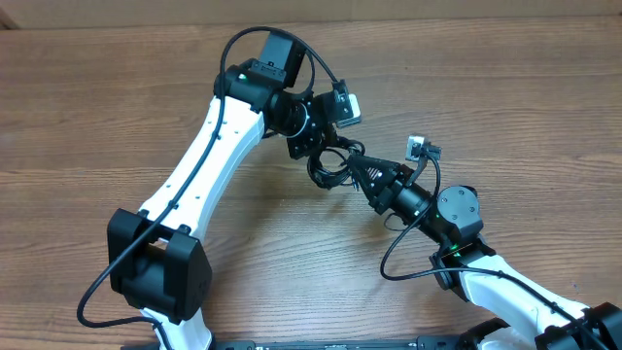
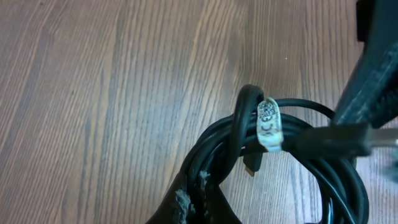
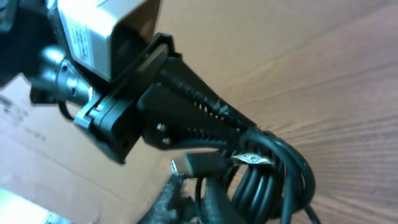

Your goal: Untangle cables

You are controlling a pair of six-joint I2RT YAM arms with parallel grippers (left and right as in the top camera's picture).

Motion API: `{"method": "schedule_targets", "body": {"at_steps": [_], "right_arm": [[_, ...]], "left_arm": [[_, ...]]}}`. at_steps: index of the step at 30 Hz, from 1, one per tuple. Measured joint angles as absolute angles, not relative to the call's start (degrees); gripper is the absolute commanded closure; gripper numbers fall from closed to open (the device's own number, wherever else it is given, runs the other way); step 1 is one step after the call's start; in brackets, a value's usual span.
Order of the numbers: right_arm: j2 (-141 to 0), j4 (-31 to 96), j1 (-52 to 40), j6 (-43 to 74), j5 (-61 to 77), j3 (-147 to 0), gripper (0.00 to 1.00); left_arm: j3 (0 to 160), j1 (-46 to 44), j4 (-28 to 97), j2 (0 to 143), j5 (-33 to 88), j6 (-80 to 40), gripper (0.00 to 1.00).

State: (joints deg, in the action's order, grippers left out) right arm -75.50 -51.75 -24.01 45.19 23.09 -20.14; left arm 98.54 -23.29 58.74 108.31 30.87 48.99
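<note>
A black cable bundle coiled in several loops hangs between my two grippers above the wooden table. In the left wrist view the coil carries a white label, and a plug end sticks out to the right. My left gripper is shut on the coil's upper end. My right gripper is closing at the coil from the other side. In the right wrist view the coil and a USB plug lie just below the left gripper's fingers.
The wooden table stretches all round the two arms. The arms' own black wires loop beside them: the left arm's and the right arm's. A cardboard surface shows behind the left gripper in the right wrist view.
</note>
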Motion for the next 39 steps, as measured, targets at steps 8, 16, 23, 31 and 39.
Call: {"method": "schedule_targets", "body": {"at_steps": [8, 16, 23, 31, 39], "right_arm": [[-75.5, -42.5, -24.8, 45.1, 20.1, -22.7, 0.96], [-75.5, -35.3, -24.8, 45.2, 15.8, -23.2, 0.96], [-77.4, -35.0, -24.8, 45.2, 14.7, -23.3, 0.95], [-79.0, -34.7, -24.8, 45.3, 14.5, -23.3, 0.65], [-79.1, -35.0, -24.8, 45.4, 16.0, -23.6, 0.24]], "left_arm": [[98.5, -24.2, 58.5, 108.3, 28.4, 47.0, 0.96], [98.5, -24.4, 58.3, 108.3, 29.6, 46.4, 0.96], [98.5, -24.4, 57.5, 108.3, 37.6, 43.1, 0.96], [98.5, -24.7, 55.2, 108.3, 34.9, 34.5, 0.96], [98.5, -24.2, 52.5, 108.3, 31.2, 25.9, 0.96]]}}
